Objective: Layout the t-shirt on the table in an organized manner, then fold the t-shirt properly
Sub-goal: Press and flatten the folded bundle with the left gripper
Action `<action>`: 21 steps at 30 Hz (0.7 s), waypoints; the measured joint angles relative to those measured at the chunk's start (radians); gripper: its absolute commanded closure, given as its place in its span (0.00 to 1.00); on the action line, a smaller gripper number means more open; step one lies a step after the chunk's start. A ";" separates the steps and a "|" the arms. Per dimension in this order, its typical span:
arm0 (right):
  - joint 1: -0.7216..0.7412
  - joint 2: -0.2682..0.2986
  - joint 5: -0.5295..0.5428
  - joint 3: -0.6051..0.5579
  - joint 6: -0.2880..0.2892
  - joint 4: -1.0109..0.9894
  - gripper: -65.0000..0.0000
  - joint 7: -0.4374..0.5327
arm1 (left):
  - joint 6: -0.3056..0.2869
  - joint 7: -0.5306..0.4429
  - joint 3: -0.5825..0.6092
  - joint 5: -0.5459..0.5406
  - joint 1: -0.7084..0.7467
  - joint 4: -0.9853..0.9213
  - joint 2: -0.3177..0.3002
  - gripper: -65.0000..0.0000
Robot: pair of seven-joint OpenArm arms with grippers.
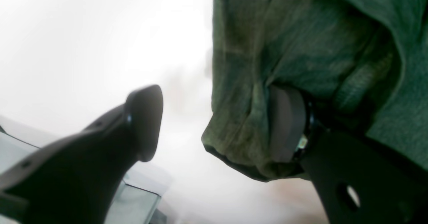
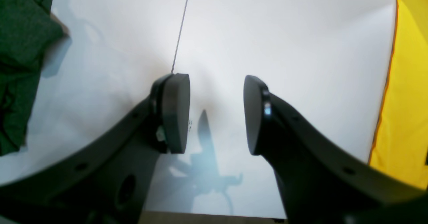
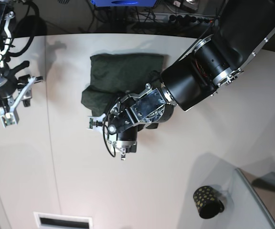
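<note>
The dark green t-shirt (image 3: 121, 78) lies mostly folded near the table's (image 3: 175, 181) far edge. The left gripper (image 1: 214, 127), jaws parted, has cloth draped on one finger; the right gripper (image 2: 216, 113) hangs open, empty. Final tidying likely remains.

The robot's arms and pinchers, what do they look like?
The left arm is fat, round and black with silver rings. Each gripper has two curved black fingers ending in flat oval pads. Black cables loop by the right gripper, which sits on a silvery frame.
</note>
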 measured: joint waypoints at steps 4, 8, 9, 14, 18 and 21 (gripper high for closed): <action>0.002 0.000 0.000 0.000 0.000 0.000 0.62 -0.002 | 0.000 0.000 0.005 0.002 0.004 0.000 0.000 0.31; 0.018 0.000 0.000 0.000 0.000 0.000 0.62 0.000 | 0.000 0.004 0.002 0.000 0.010 0.035 -0.006 0.31; 0.021 0.000 0.000 0.000 0.000 -0.001 0.62 0.000 | 0.000 0.007 0.002 0.000 0.008 0.068 -0.011 0.31; 0.026 0.001 0.000 -0.002 0.000 -0.002 0.62 -0.004 | 0.000 0.035 0.000 0.004 -0.003 0.131 -0.014 0.31; 0.032 0.000 0.000 -0.003 0.000 -0.002 0.62 -0.004 | 0.000 0.037 0.000 -0.011 0.016 0.149 -0.031 0.31; 0.043 0.002 0.000 -0.003 0.000 -0.002 0.62 -0.003 | 0.000 0.041 0.002 0.000 0.038 0.166 -0.042 0.31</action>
